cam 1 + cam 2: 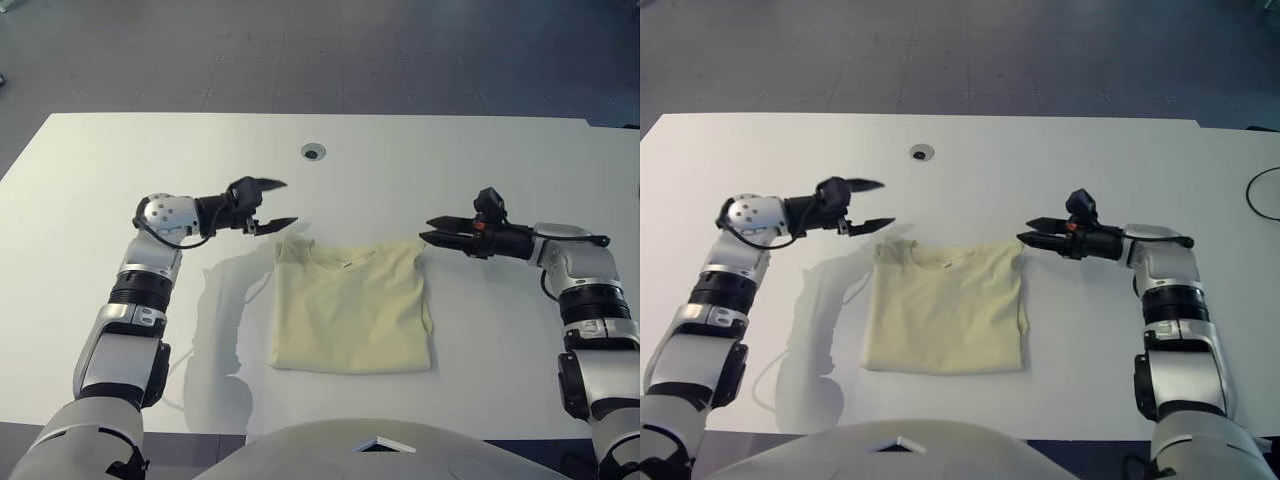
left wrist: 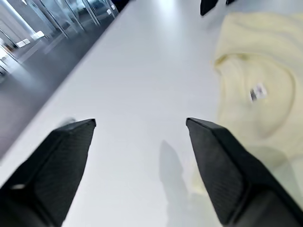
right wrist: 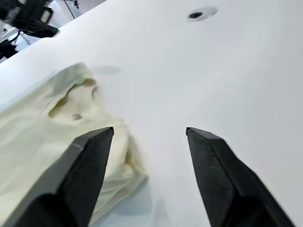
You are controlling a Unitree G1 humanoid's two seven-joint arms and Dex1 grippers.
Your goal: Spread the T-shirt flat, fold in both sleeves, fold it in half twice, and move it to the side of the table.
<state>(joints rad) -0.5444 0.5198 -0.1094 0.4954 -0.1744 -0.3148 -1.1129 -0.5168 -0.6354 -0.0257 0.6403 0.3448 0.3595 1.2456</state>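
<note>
**Shirt folded narrow, both hands open at its shoulders**

The shirt (image 1: 350,310) lies flat on the white bench (image 1: 500,160), near the front edge and about midway across. Both sleeves are tucked in, so it forms a near-square block. Its collar (image 1: 335,258) faces 12 o'clock and a small label (image 2: 258,93) shows inside the neck. The hem faces 6 o'clock.

The left hand (image 1: 288,202) hangs just off the shirt's 10 o'clock corner, fingers spread wide and holding nothing. It is raised above the bench and throws a shadow toward 7 o'clock.

The right hand (image 1: 424,230) sits at the shirt's 2 o'clock corner, fingers parted and empty, tips pointing at the shoulder. They do not touch the cloth.

At 12 o'clock from the shirt, well apart, a round hole (image 1: 314,152) is set in the bench.
</note>
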